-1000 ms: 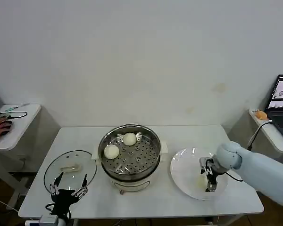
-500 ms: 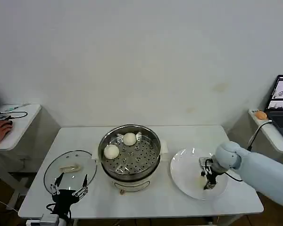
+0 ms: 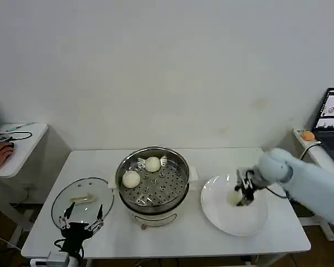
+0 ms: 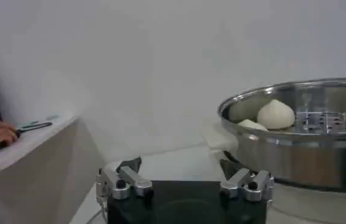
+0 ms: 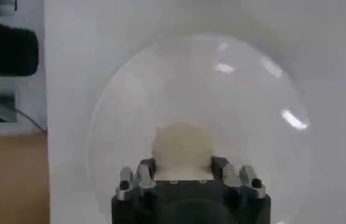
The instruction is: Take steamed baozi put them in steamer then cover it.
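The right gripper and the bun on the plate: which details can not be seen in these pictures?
- Right gripper fingertips, right wrist view: hidden behind the gripper body, so the grip on the baozi is unclear.
- Whether that baozi touches the white plate, head view: too small, and the gripper covers it.
- Steamer, left wrist view: cut off by the picture edge.

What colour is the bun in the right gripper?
Creamy white; the baozi between the right gripper fingers shows best in the right wrist view.
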You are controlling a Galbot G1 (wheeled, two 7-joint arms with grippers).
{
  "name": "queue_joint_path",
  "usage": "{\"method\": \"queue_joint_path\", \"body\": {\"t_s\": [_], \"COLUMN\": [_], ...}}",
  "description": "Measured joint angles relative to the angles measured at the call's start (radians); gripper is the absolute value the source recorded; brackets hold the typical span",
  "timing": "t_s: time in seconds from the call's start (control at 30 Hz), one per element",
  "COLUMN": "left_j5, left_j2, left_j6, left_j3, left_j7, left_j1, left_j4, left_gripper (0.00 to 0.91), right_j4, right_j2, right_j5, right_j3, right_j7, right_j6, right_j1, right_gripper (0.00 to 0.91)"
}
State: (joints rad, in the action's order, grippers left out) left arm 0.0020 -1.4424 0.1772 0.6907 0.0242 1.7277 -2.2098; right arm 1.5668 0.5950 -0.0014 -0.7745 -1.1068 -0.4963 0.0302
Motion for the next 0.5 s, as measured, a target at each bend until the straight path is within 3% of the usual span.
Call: {"method": "queue_joint_path", "body": {"t_s": [0.3,0.5], "left_j5": [-0.008,-0.022], "left_j2": [-0.011,-0.010], "left_j6": [0.000,0.001], "left_j3": [0.006,0.020], "left_j7": [-0.006,-0.008], "left_j1": [0.000,-0.001], "left_j4": [-0.013,-0.021], "left_gripper": [0.907,0.907], "right_j4": [-0.095,-0.206], "right_j2": [0.182,0.349], "right_j5": [0.131,0.190], "right_j3": [-0.072,-0.099], "right_j7": [-0.017,-0.035], "right_j6": [0.023,0.117], "right_j1": [0.302,0.393], "right_gripper": [0.595,0.595]}}
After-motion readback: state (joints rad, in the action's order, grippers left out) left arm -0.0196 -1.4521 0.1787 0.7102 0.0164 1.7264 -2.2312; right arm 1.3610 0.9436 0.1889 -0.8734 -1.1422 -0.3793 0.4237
